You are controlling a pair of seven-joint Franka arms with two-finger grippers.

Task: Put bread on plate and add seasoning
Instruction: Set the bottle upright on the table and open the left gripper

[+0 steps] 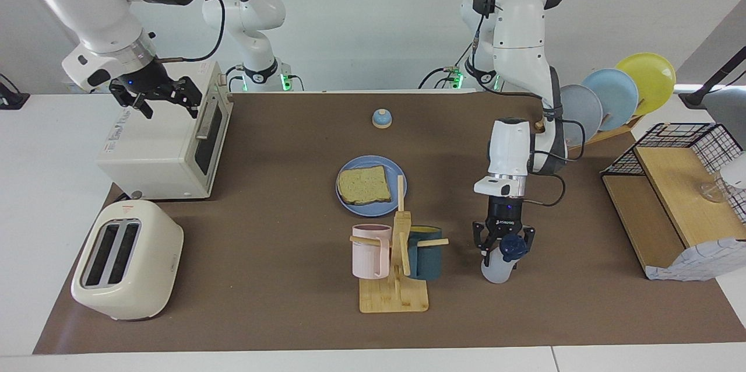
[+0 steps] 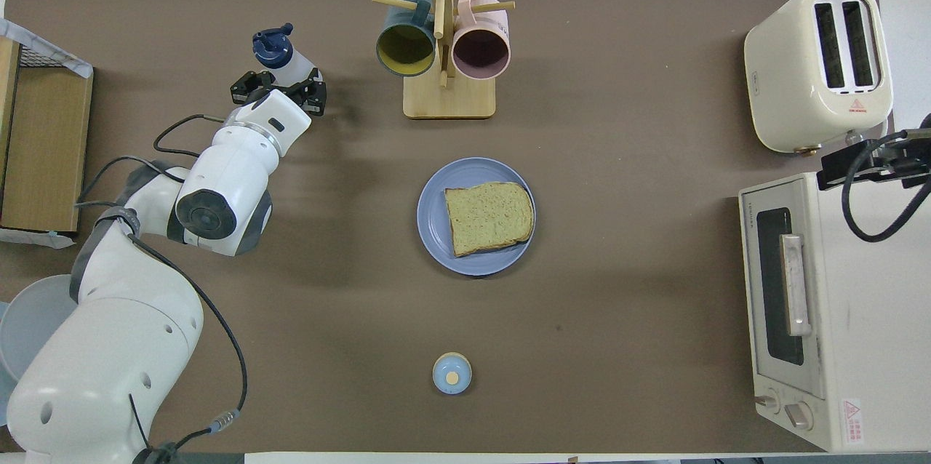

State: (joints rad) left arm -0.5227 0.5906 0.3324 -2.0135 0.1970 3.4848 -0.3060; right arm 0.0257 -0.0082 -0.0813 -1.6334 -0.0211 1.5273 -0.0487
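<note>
The bread point(image 1: 363, 185) lies flat on the round blue plate point(image 1: 373, 163) in the middle of the mat; from overhead the bread point(image 2: 489, 217) covers most of the plate point(image 2: 434, 220). The seasoning point(image 1: 497, 267), a translucent white bottle with a navy cap, stands on the mat beside the mug rack, toward the left arm's end. My left gripper point(image 1: 502, 242) slants down around the seasoning's lower body, below the cap point(image 2: 273, 49). My right gripper point(image 1: 157, 98) hangs open and empty over the toaster oven, waiting.
A wooden mug rack point(image 1: 396, 290) with a pink and a teal mug stands farther from the robots than the plate. A cream toaster point(image 1: 125, 258) and white toaster oven point(image 1: 163, 150) sit at the right arm's end. A bell point(image 1: 382, 119), racked plates point(image 1: 618, 92) and a wire shelf point(image 1: 676, 203) are also here.
</note>
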